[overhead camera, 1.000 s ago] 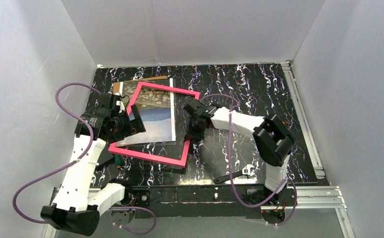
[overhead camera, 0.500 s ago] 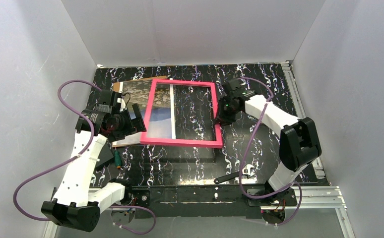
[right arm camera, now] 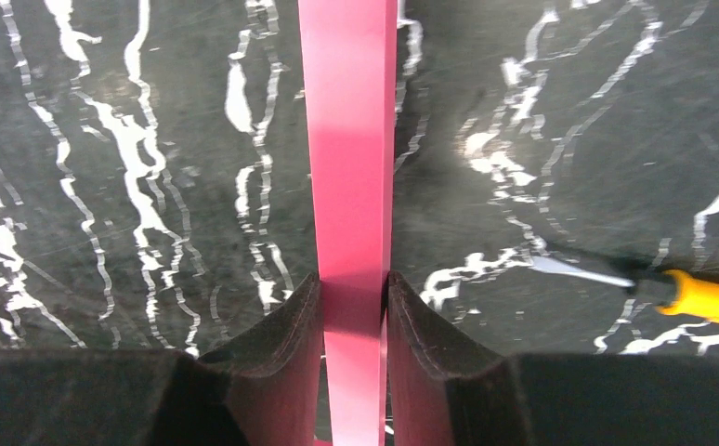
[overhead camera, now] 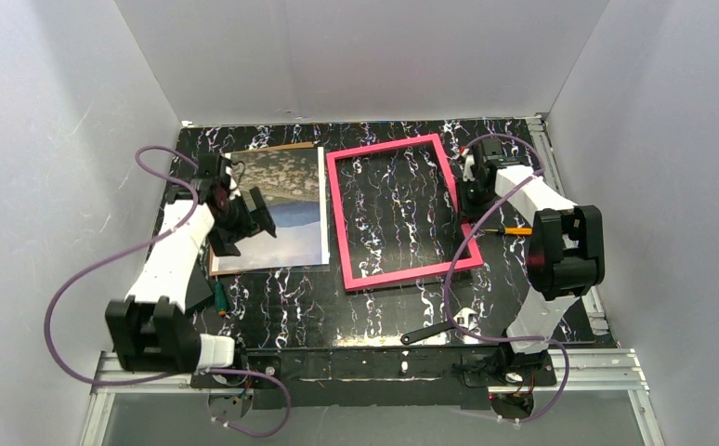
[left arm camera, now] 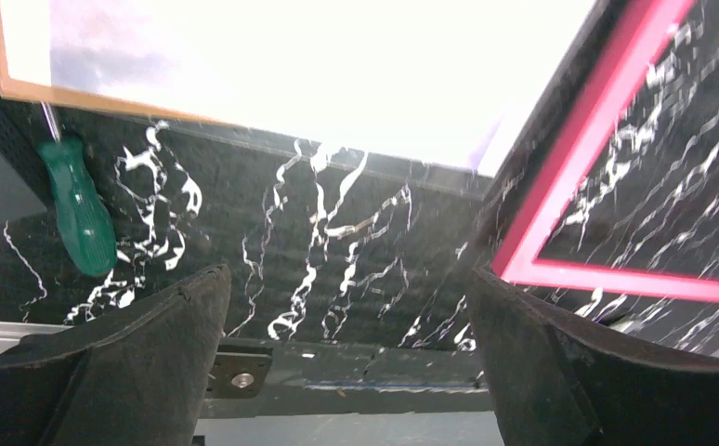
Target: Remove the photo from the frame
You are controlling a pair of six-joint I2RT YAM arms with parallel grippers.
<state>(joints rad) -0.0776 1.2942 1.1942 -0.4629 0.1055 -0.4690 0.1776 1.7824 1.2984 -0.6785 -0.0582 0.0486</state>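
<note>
The thin rectangular frame with the bright pink-red border [overhead camera: 411,275] was held just above the black, white-veined table [overhead camera: 384,311], right of centre, and only the marbled surface showed through its opening. The large landscape photo [overhead camera: 281,209], blue sky over rocky ground with a white strip along its right edge, lay outside the frame, just to its left, resting on a plain brown backing board [overhead camera: 216,270] that peeked out at the far and left edges.

My right gripper [right arm camera: 354,307] was clenched on the frame's right-hand bar, one finger on each side of the pink strip. My left gripper [left arm camera: 346,307] hung over the left part of the photo, fingers spread wide with nothing between them.

A green-handled screwdriver [overhead camera: 219,297] lay by the board's near left corner. An orange-handled screwdriver [overhead camera: 509,229] lay just outside the frame's right edge, close to my right arm. A black adjustable wrench [overhead camera: 439,327] sat near the table's front edge.
</note>
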